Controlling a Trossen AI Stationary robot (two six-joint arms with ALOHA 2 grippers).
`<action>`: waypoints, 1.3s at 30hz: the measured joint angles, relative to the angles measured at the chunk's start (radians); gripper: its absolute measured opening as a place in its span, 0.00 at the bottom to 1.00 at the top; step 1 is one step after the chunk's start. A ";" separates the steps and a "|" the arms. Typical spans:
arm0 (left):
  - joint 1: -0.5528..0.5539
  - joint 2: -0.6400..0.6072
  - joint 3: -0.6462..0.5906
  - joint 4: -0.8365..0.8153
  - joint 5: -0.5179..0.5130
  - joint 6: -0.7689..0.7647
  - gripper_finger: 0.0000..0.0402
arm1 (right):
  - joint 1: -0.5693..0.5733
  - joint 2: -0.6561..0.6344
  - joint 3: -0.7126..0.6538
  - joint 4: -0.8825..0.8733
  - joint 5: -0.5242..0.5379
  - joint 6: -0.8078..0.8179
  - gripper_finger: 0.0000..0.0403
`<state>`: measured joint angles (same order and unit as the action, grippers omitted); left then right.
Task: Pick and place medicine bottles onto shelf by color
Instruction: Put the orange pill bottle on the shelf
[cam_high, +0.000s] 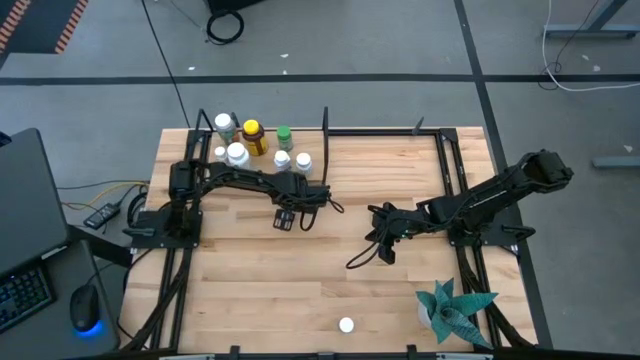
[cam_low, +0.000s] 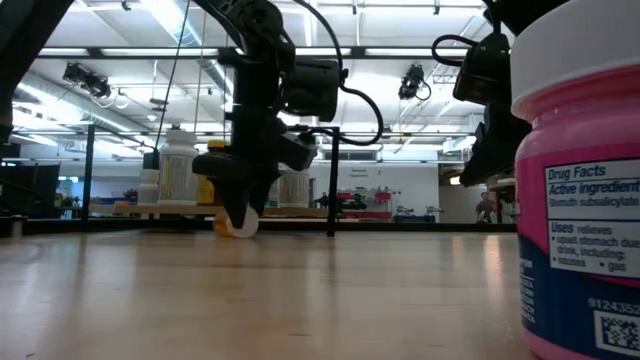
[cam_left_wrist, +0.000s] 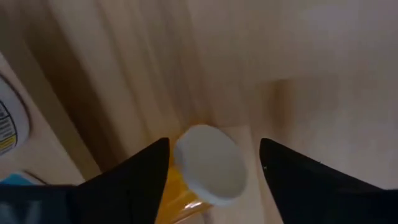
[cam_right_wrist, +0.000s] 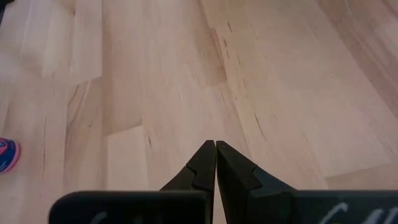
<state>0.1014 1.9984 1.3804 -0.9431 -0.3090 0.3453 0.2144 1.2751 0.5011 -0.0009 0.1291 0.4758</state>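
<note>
Two dark fingers of our left gripper (cam_left_wrist: 211, 168) straddle, not yet clamping, an orange white-capped bottle (cam_left_wrist: 208, 165) on the wooden tabletop (cam_high: 400, 280); we judge closing comes next. Right gripper (cam_right_wrist: 215, 155) waits shut nearby.

Grey concrete floor (cam_high: 400, 40) all around, a black cable (cam_high: 222, 24) coiled on it. Beyond the table, bright ceiling lights (cam_low: 150, 8) and distant workbenches (cam_low: 375, 205).
</note>
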 joint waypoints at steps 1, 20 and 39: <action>-0.005 0.000 0.000 0.000 -0.001 -0.001 0.62 | 0.000 0.000 0.000 0.000 0.000 0.000 0.05; -0.026 -0.002 0.000 -0.152 -0.147 -0.114 0.46 | 0.002 0.000 0.000 0.000 -0.023 0.019 0.05; -0.147 -0.002 0.000 -0.180 -0.252 0.191 0.76 | 0.029 0.000 0.000 -0.001 -0.036 0.021 0.05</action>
<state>-0.0460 1.9961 1.3800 -1.1227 -0.5606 0.5364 0.2432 1.2751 0.5011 -0.0018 0.0929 0.4969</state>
